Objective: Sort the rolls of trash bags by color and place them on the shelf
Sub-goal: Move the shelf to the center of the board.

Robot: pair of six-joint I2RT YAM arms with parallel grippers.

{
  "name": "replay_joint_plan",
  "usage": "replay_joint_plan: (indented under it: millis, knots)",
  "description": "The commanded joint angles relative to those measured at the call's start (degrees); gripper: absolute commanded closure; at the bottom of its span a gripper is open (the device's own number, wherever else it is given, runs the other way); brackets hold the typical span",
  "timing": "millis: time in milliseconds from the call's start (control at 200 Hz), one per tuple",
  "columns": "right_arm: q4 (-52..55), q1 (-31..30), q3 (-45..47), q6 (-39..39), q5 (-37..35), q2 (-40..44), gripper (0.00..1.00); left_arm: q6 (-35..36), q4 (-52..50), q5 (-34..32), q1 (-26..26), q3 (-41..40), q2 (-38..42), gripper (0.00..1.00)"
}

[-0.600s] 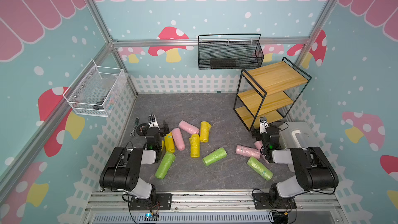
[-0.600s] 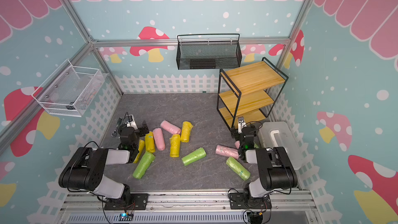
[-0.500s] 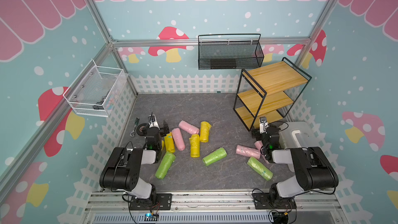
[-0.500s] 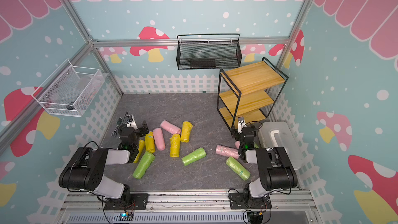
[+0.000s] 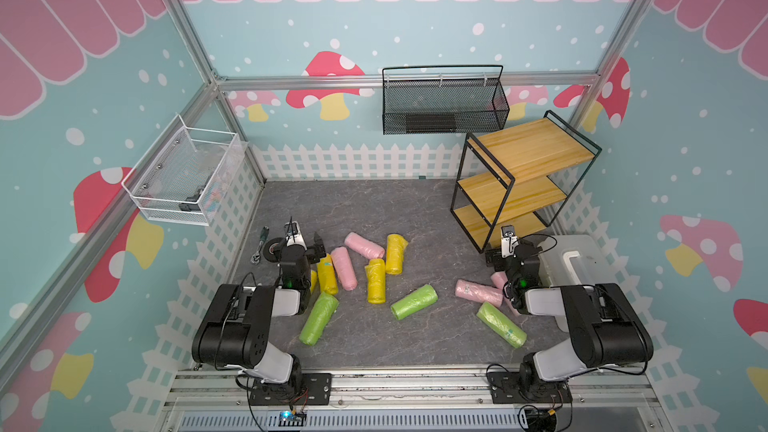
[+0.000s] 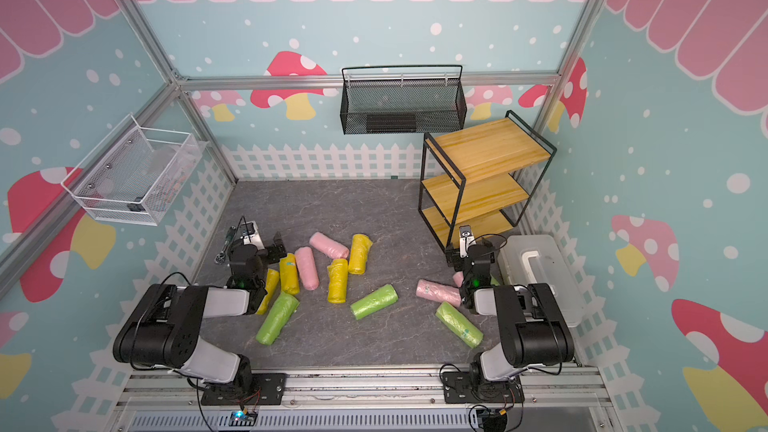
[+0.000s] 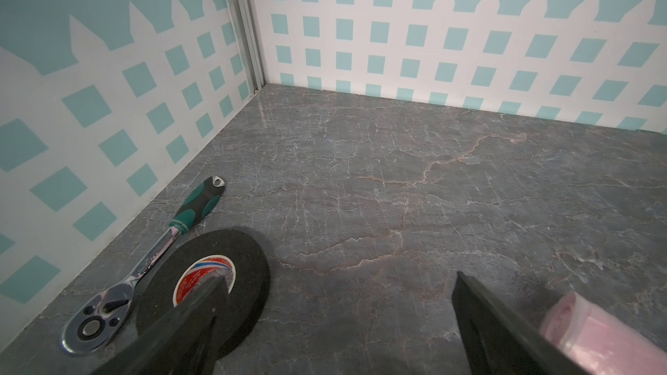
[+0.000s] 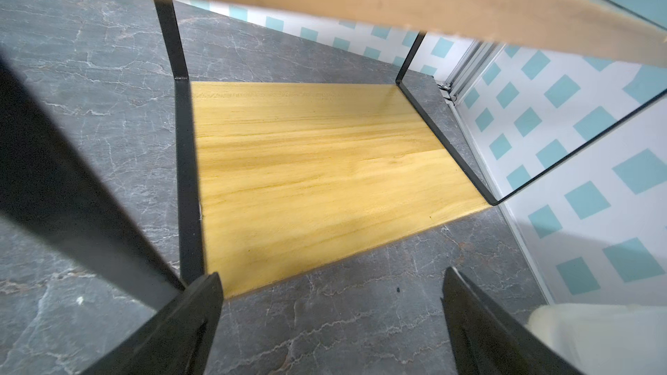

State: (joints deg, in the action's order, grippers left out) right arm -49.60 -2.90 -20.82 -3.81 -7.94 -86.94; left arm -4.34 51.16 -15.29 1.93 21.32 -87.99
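Pink roll [image 5: 498,279] half hidden behind right arm [image 5: 544,302]; white basket [image 5: 174,201] contents unclear.

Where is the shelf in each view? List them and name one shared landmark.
In a top view: the shelf stands back right, by the wall.
In a top view: the shelf again stands back right.
Left wrist: not in it.
Right wrist: its bottom board fills the middle of the picture.
Shared landmark: the white picket fence along the walls, in all four.
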Motion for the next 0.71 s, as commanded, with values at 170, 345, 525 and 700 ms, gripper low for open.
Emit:
replay_joint_plan:
  millis: [170, 345, 525, 700]
  knots:
    - [-0.6, 0.0, -0.6, 1.3, -0.1, 0.5, 0.01, -0.4, 0.0, 0.7, -0.3, 0.2, 1.1, 0.01]
    - [7.3, -0.9, 0.2, 4.4, -8.5, 10.4, 0.01, -0.9, -12.0, -2.7, 0.6, 2.2, 11.0, 0.01]
    - [49.0, -0.2, -16.3, 19.5, -8.9, 23.5, 0.01, 0.5, -18.5, -8.6, 3.8, 3.3, 22.1, 0.01]
    - [60.0, -0.2, -20.0, 17.8, 8.4, 33.7, 0.04, 0.5, -38.9, -18.9, 10.7, 10.2, 33.6, 0.04]
